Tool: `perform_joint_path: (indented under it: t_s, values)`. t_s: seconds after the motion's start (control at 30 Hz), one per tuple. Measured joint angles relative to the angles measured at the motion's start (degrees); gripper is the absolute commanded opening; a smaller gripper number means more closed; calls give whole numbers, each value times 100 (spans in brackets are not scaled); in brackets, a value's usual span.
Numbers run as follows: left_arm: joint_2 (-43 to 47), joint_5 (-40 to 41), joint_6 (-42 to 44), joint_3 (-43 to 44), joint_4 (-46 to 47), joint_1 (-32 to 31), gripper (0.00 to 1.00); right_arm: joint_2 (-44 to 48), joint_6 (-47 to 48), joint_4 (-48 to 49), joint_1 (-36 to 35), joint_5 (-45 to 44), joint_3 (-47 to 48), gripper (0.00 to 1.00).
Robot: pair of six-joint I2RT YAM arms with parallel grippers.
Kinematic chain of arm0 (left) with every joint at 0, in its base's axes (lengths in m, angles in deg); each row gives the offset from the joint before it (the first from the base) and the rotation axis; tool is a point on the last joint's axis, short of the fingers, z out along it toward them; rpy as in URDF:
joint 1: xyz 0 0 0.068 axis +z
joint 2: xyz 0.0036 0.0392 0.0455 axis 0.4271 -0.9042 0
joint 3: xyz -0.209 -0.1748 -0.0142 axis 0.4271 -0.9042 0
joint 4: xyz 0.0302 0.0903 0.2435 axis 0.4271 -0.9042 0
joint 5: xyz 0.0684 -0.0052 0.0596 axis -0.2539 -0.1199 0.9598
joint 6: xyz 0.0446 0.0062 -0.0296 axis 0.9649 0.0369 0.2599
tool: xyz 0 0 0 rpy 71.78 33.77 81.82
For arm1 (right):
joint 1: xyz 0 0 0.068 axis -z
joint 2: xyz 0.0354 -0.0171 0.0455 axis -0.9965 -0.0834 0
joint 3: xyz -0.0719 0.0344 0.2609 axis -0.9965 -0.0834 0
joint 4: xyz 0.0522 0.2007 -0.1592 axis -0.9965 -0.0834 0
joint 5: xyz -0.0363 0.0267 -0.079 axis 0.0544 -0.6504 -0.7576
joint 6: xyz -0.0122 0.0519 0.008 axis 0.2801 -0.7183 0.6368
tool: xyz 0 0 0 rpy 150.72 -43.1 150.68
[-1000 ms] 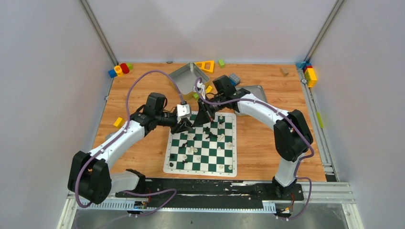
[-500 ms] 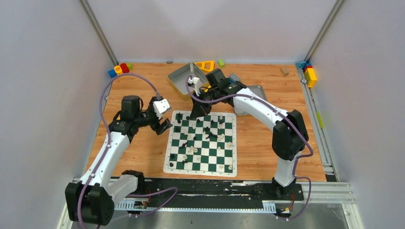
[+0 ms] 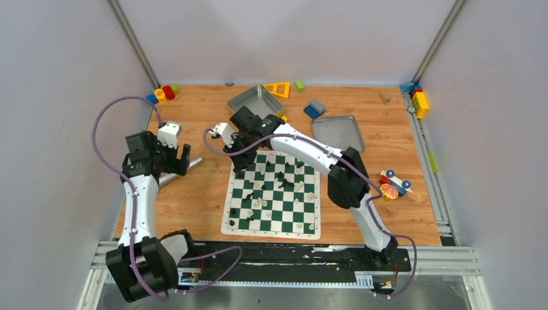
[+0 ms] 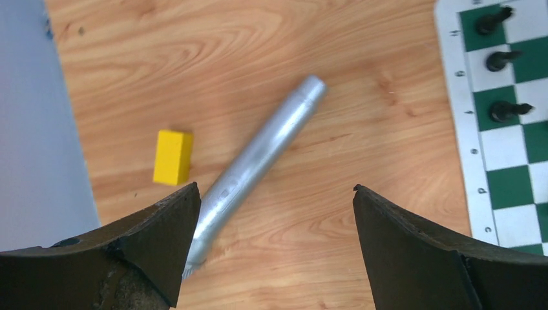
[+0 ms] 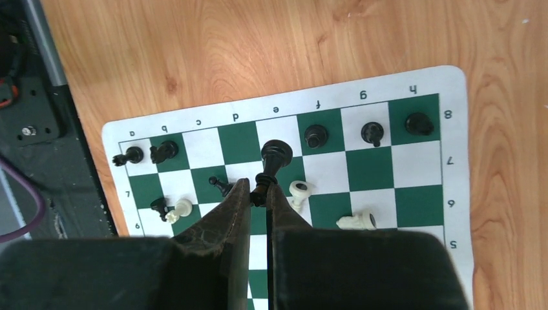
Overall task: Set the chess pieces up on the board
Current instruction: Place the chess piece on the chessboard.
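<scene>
The board [image 3: 271, 232] lies mid-table. There is bare wood at its 3 o'clock, out to a toy car [image 3: 394, 184], and more at its 9 o'clock, where a metal tube [image 4: 258, 155] and a yellow block [image 4: 173, 157] lie. The left gripper [image 4: 274, 194] has pulled back from the mat's 11 o'clock corner and hangs spread wide over the tube. The right gripper [image 5: 256, 188] has swung across to that corner, pinched narrow on a black piece [image 5: 276, 152] above the e-file. Its camera shows seven other black chess pieces [image 5: 370, 132] and three white ones [image 5: 358, 221], some toppled. Two grey trays [image 3: 253, 100] sit at 12 and 1 o'clock.
</scene>
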Motion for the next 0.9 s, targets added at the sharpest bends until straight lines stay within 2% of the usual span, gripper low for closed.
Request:
perform_joint_path:
  t_s: [0.2, 0.9]
  values:
    - [-85, 284, -295, 37, -35, 566, 99, -616, 214, -529, -282, -466, 509, 0]
    - [-101, 533, -444, 37, -37, 605, 100, -1362, 627, -1034, -544, -1108, 1150, 1]
